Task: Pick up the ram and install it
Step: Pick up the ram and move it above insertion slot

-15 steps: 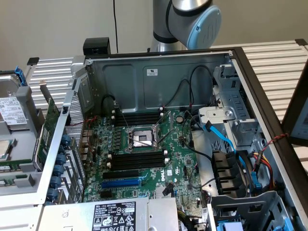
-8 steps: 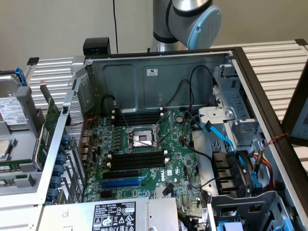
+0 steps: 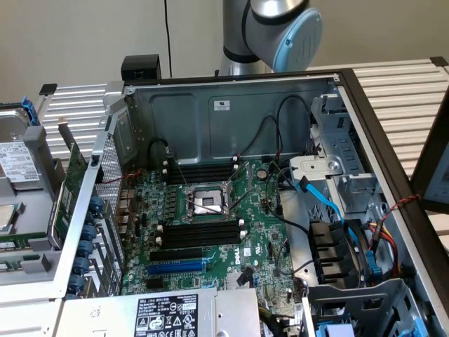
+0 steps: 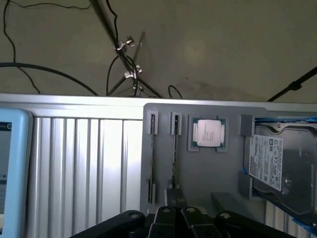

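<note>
The jaws are clenched together with no gap showing between them, and in the wrist view they sit as dark fingers over the near end of a gray tray. Directly ahead of them the ram stands on edge in a narrow slot of that tray, its near end just beside the jaws. Whether they touch it cannot be told. A second narrow slot runs parallel alongside. Further along the tray a processor chip lies flat in its own square recess, and beyond that a hard drive rests in a blue-edged bay. The tray lies on the ribbed metal desk.

In the exterior view the arm rises behind an open computer case that lies on the same desk. Inside it the motherboard faces up, with long black memory slots on either side of the processor socket. The tray sits outside the case, at the exterior view's left, well apart from those slots.
</note>
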You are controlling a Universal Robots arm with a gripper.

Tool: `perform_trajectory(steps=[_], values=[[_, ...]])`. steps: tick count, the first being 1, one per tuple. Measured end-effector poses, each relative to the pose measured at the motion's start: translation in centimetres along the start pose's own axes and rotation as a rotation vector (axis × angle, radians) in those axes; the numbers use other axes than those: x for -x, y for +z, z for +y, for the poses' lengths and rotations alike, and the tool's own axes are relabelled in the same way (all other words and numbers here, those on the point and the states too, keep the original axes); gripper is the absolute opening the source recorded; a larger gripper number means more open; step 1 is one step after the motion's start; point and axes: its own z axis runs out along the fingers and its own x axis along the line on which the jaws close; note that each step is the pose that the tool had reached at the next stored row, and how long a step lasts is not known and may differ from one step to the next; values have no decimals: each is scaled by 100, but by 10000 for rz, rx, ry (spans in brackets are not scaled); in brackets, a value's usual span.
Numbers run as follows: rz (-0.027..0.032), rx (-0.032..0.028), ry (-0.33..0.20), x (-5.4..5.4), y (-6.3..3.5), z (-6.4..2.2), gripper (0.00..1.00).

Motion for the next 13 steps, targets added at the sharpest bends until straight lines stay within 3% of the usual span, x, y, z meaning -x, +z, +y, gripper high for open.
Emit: perform_trajectory(steps=[3, 5, 6, 7, 13], values=[[0, 1, -15, -2, 53, 9, 17], [1, 2, -21, -3, 89, 11, 30], [2, 2, -24, -4, 107, 12, 30], [3, 1, -27, -5, 128, 12, 36], [44, 4, -37, -8, 230, 11, 36]])
